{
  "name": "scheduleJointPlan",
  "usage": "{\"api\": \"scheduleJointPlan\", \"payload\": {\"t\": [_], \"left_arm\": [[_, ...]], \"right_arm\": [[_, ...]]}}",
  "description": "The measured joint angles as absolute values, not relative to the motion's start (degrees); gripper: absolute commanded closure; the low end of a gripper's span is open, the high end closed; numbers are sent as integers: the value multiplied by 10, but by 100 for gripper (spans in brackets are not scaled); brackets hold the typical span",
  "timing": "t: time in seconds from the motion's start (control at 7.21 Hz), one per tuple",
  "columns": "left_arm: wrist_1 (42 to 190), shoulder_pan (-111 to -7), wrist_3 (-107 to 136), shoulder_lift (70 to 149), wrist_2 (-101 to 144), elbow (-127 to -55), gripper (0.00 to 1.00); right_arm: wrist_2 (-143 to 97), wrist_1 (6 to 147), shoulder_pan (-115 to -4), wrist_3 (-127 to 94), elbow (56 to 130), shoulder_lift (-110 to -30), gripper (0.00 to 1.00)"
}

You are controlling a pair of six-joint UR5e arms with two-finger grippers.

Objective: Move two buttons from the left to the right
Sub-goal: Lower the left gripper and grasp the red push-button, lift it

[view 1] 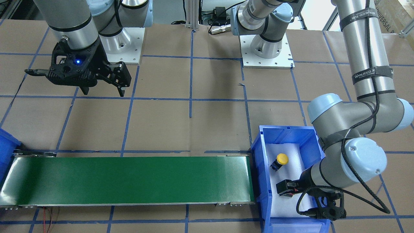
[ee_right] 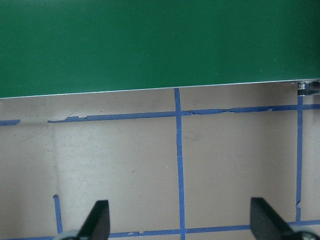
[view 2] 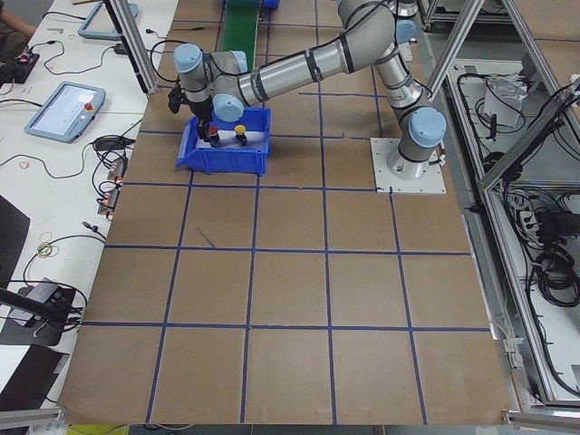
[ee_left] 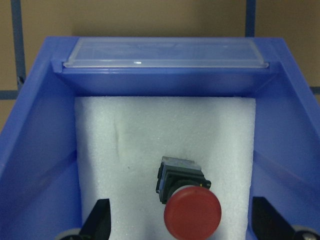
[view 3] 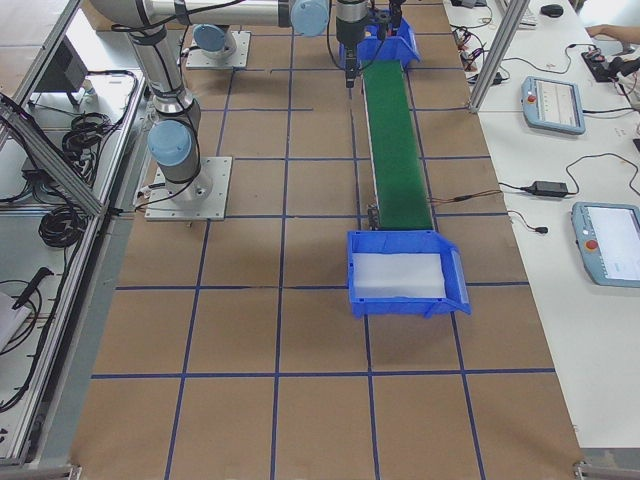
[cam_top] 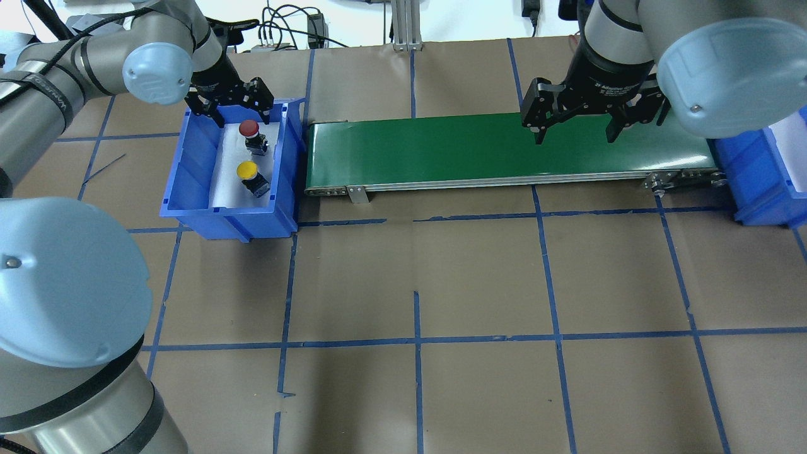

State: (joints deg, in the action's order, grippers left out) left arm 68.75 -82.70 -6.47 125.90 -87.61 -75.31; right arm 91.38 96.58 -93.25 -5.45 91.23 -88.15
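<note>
Left gripper (cam_top: 236, 107) is hanging wide open, holding nothing, over the blue bin (cam_top: 189, 157) | red button (ee_left: 192, 212) is sitting under it | yellow button (cam_top: 247, 170) is lying just beside | right gripper (cam_top: 574, 135) is hanging wide open, empty, above the tiles beside green belt (cam_top: 441, 151)

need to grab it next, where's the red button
Overhead view: red button sits in the left blue bin, beyond the yellow button, under the open left claw.

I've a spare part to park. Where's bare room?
Free: the belt from left bin to right bin; the foam in the right bin. Crowded: left bin, with red button, yellow button, left hand above.
</note>
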Motion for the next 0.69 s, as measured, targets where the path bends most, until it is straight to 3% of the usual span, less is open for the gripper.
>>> {"api": "scheduleJointPlan", "payload": {"t": [0.28, 0.42, 0.55, 0.69], "left_arm": [[684, -827, -56, 1262, -873, -759, 1], [684, -827, -55, 1261, -873, -762, 13], [683, -827, -54, 1258, -873, -768, 33], [676, -827, -56, 1253, -873, -780, 99]], "right_arm": [[913, 966, -933, -54, 912, -882, 0], [914, 966, -933, -55, 912, -882, 0], [913, 965, -933, -54, 912, -882, 0], [913, 965, -933, -54, 912, -882, 0]]}}
